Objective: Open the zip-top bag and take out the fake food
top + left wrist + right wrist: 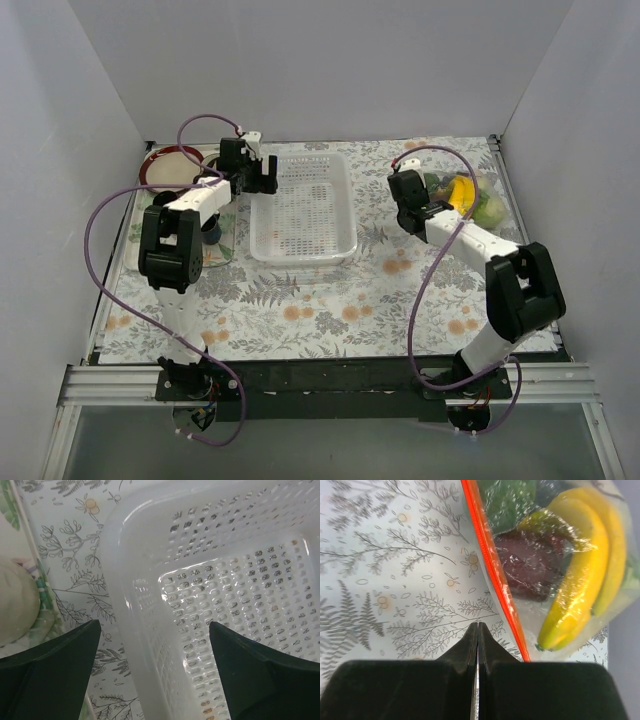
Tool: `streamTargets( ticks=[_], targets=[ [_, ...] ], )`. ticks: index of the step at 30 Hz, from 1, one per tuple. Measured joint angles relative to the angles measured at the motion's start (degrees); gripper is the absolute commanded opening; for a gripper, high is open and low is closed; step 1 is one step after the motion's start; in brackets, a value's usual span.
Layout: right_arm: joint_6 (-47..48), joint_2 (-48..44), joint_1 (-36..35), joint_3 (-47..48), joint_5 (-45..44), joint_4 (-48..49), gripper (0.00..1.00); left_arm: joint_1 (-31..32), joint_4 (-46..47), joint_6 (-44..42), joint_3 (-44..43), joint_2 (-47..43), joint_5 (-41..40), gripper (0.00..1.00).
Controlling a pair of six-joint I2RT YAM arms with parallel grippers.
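Nearest us, the right claw [477,626] is closed, its fingers pressed flat together with nothing between them. Its tip hangs over the flowered table [395,580], just beside the orange-red zip strip [492,565] of the bag [478,182]. The bag lies at the table's far right with the toy food [462,190] inside it: a yellow banana [585,565], a dark red piece [530,560] and something green [507,500]. Farther back on the left, the left claw [153,624] is spread wide, with the rim of the white basket [130,580] between its fingers. We cannot tell whether they touch it. Beyond, a red-rimmed plate [165,165] sits in the far left corner.
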State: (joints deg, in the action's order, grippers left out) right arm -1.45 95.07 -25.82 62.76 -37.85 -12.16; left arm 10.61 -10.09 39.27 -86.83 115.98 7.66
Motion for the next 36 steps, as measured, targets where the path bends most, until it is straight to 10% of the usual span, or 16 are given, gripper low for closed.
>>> streamTargets(
  ticks=[3, 10, 14, 16, 36],
  targets=[
    [-0.4, -5.2, -1.0, 0.0, 1.0, -0.4, 0.01, 0.0, -0.2, 0.1, 1.7, 0.5, 0.8, 0.41],
    [-1.4, -12.3, -1.7, -0.4, 2.0, -0.7, 0.02, 1.3, 0.0, 0.9, 5.9, -2.5, 3.9, 0.43],
    [-1.5, -10.2, -1.7, -0.7, -0.1, -1.6, 0.66, 2.9, -1.3, 1.9, 9.8, -5.7, 5.7, 0.43],
    [-1.2, -7.4, -1.7, -0.6, -1.9, -1.9, 0.71, 3.5, -1.6, 2.2, 12.6, -7.9, 6.6, 0.43],
    [2.6, 3.7, -1.6, 2.0, -13.6, -1.4, 0.61, 9.2, -10.3, -1.4, 24.9, -20.3, 13.0, 0.38]
  ],
)
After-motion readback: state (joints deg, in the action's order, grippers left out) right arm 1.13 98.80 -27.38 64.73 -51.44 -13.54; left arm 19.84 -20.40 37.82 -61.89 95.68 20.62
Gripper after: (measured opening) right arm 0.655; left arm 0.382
